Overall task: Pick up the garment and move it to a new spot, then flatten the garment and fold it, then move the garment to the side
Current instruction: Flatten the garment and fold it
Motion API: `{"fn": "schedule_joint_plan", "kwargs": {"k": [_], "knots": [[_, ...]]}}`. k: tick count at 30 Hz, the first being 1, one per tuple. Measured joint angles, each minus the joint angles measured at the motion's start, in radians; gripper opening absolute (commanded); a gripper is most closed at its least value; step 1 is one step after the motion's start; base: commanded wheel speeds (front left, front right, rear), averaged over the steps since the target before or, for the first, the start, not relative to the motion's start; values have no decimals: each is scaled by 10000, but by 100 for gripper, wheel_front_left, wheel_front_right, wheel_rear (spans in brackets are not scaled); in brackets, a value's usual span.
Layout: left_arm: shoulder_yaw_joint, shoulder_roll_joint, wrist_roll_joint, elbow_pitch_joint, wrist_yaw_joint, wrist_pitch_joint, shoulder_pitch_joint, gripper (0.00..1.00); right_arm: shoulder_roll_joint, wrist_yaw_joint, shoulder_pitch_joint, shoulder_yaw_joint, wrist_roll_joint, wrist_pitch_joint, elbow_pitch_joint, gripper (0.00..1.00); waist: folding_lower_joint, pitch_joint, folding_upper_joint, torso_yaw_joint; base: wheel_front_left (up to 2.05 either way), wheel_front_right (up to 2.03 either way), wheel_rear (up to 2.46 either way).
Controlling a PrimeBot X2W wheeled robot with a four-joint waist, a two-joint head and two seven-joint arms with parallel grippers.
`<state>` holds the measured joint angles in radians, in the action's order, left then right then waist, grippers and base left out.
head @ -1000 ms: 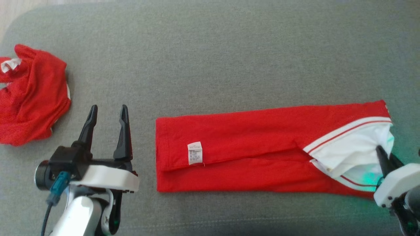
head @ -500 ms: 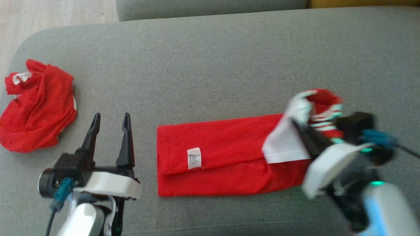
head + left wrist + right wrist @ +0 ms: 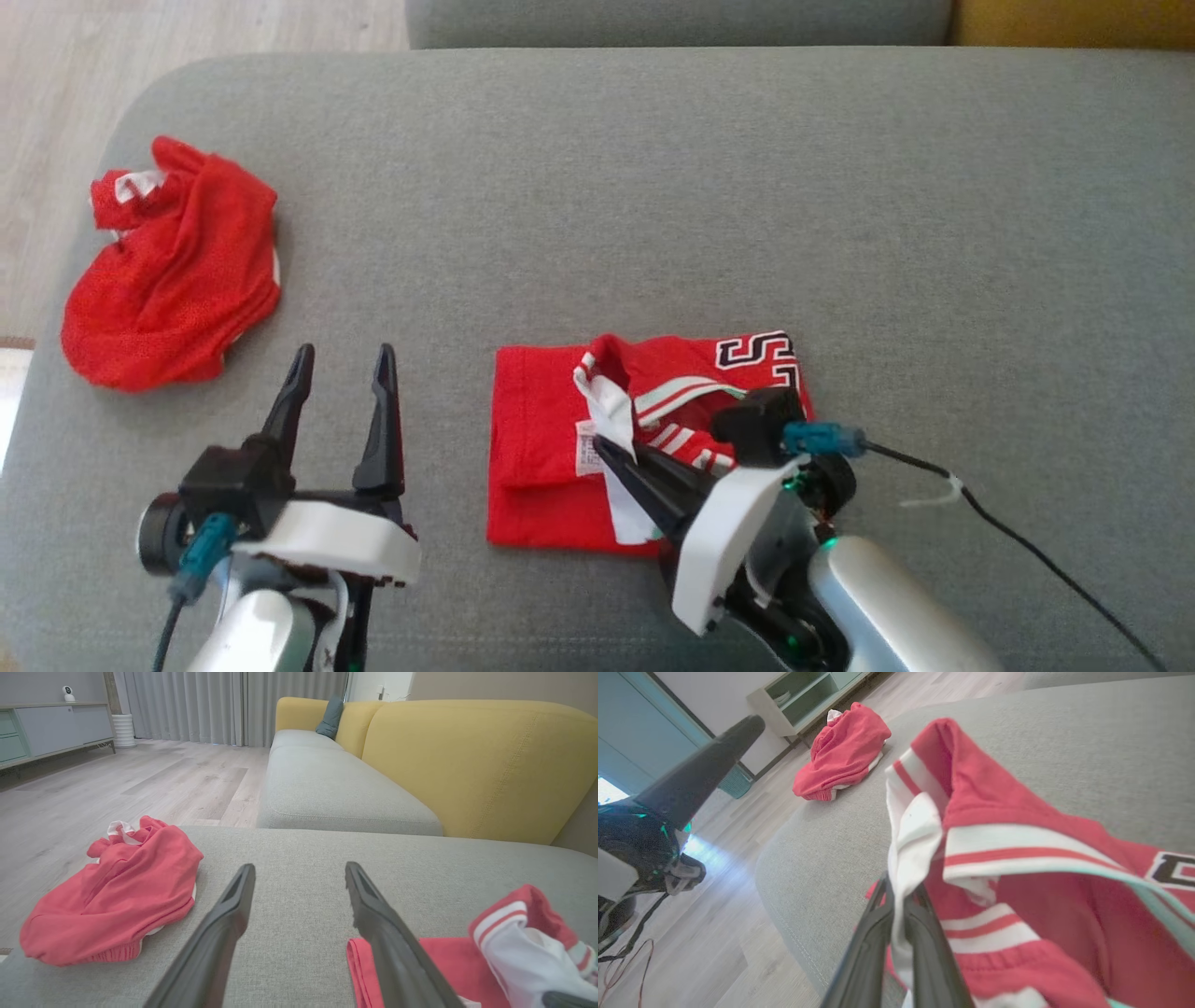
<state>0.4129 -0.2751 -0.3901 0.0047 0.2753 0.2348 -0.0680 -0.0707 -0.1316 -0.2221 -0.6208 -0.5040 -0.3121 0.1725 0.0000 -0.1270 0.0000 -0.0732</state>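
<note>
The red garment lies on the grey sofa cushion, its right half doubled over to the left so black-and-white lettering faces up. My right gripper is shut on the white collar edge, held a little above the lower layer. In the right wrist view the two fingers of the right gripper pinch that white fabric, with the striped garment draped to the right. My left gripper stands open and empty, left of the garment. It is also open in the left wrist view, with the garment at lower right.
A second crumpled red garment sits at the cushion's left end, near its rounded edge. Wooden floor lies beyond. A black cable trails from the right wrist. A yellow sofa back stands beyond the cushion.
My right gripper has carried the collar end leftward over the garment, doubling it to about half its length. The head camera has shifted. The left gripper stays open.
</note>
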Motion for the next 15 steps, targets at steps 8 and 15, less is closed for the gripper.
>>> {"fn": "schedule_joint_plan", "kwargs": {"k": [8,15], "knots": [[100,77,0,194,-119,15,-57,100,-6,0,-1027,-813,-654,976,1613,0,0,-177,0,-248,0,0,0],[138,157,0,272,-125,46,-250,100,-10,0,-1574,-1252,-1139,2163,2048,100,0,-339,0,-253,0,0,0]]}}
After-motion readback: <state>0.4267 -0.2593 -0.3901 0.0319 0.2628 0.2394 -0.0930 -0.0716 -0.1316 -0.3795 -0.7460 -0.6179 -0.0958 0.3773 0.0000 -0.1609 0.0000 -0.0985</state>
